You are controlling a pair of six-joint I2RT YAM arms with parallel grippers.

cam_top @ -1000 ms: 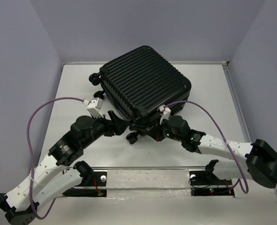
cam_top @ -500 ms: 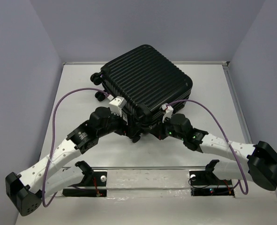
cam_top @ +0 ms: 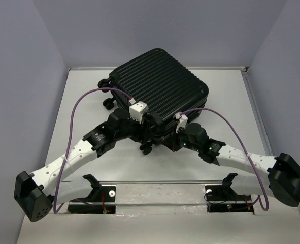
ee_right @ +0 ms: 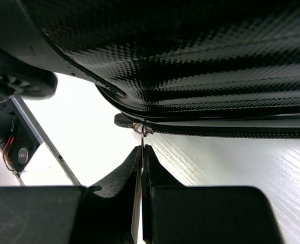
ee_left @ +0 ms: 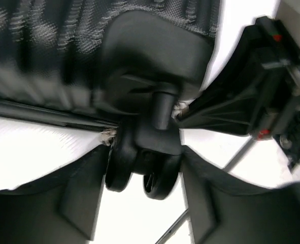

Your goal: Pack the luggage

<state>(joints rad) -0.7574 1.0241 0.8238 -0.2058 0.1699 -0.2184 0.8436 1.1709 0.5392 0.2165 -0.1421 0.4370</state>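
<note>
The luggage [cam_top: 160, 86] is a big black ribbed suitcase, lying closed on the white table. Its shell [ee_left: 63, 51] fills the top of the left wrist view. At the near corner a twin caster wheel [ee_left: 139, 168] hangs between the fingers of my left gripper [ee_left: 145, 145], and both fingers are closing on its sides. From above, the left gripper [cam_top: 147, 136] sits at that corner over the wheel [cam_top: 146, 148]. My right gripper [ee_right: 142, 150] is shut on the thin metal zipper pull [ee_right: 141, 133], just under the luggage's zipper seam [ee_right: 215, 127]. The right gripper [cam_top: 169, 138] is tucked against the near edge.
Two more caster wheels [cam_top: 107, 104] stick out on the luggage's left side. The right arm's wrist [ee_left: 261, 91] is close beside the left gripper. Purple cables [cam_top: 78, 104] loop above both arms. Grey walls border the table, and the arm bases [cam_top: 104, 195] stand on its near rail.
My left arm has swung right to the luggage's near corner, and its jaws have narrowed around the caster wheel. The right arm has hardly moved and stays shut on the zipper pull.
</note>
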